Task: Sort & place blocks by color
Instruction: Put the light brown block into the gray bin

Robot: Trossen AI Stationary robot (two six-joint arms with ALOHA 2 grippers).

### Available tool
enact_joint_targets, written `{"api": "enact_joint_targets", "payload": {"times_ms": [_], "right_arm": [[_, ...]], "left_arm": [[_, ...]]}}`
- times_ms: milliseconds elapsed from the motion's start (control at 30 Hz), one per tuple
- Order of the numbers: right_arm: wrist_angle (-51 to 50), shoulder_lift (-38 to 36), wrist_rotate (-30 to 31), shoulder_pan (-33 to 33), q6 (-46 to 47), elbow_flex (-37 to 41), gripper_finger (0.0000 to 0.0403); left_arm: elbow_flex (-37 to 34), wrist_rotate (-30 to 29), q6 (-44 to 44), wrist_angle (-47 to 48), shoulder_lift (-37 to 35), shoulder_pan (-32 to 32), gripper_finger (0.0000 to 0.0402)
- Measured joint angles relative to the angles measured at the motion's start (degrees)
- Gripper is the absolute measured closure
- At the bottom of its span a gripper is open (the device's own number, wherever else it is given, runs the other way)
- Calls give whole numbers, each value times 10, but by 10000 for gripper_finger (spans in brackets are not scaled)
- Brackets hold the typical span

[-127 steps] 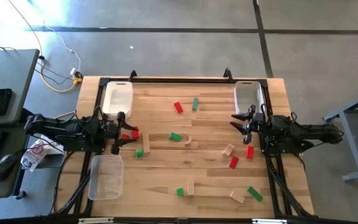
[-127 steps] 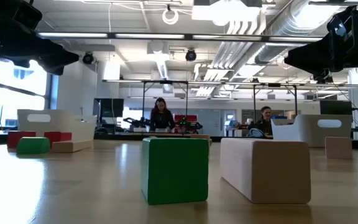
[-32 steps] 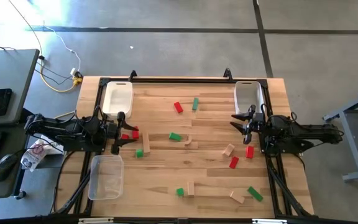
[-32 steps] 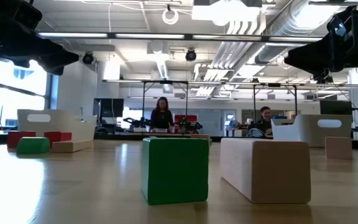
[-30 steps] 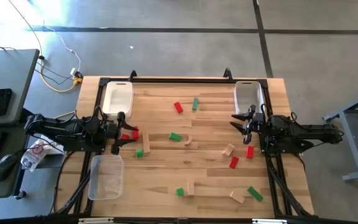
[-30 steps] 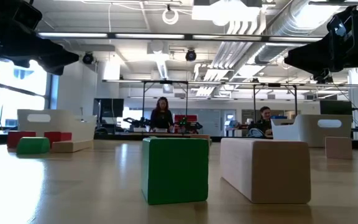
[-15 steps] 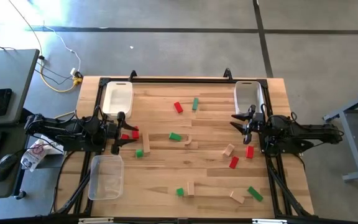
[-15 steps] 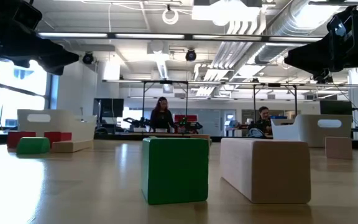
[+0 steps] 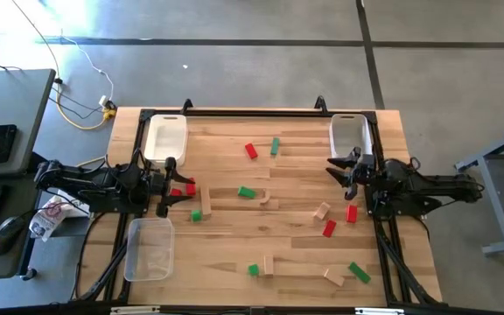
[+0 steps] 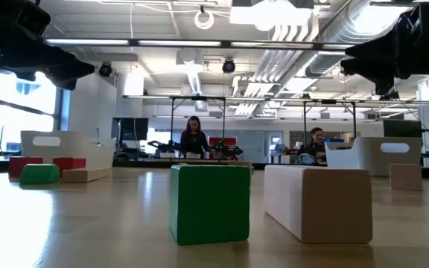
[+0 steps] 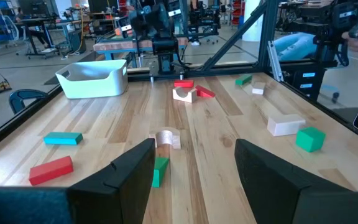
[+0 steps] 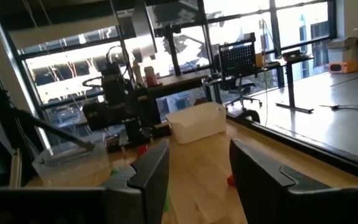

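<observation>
Blocks lie scattered across the table (image 9: 234, 229), none held. Your left gripper (image 9: 171, 186) stands parted and empty; a red block (image 9: 188, 186) sits just ahead of its jaws, probably the nearest pick, long axis hard to read. Your right gripper (image 9: 346, 167) is parted too, with another red block (image 9: 351, 213) off to its side.

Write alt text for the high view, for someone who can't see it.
Red, green and plain wood blocks lie scattered over a wooden table, none in the trays. The left claw hangs open at the left edge and the right claw open at the right; white trays sit at the far corners, a clear tray near left.
</observation>
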State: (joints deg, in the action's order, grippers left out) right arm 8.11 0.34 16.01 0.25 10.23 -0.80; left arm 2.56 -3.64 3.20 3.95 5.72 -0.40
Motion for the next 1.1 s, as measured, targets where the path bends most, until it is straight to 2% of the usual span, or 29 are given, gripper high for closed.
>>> {"api": "enact_joint_targets", "payload": {"times_ms": [367, 467, 633, 800, 1000, 1100], "right_arm": [[78, 0, -20, 1, -38, 0, 242], [103, 0, -21, 1, -52, 0, 230], [86, 8, -21, 1, -69, -37, 201], [0, 51, -14, 1, -93, -118, 190], [-194, 150, 30, 1, -85, -238, 189], [-276, 211, 29, 0, -74, -291, 189]], "left_arm": [[0, 0, 0, 0, 0, 0, 193], [0, 0, 0, 0, 0, 0, 193], [0, 0, 0, 0, 0, 0, 193], [0, 0, 0, 0, 0, 0, 193], [0, 0, 0, 0, 0, 0, 193], [0, 0, 0, 0, 0, 0, 193]]}}
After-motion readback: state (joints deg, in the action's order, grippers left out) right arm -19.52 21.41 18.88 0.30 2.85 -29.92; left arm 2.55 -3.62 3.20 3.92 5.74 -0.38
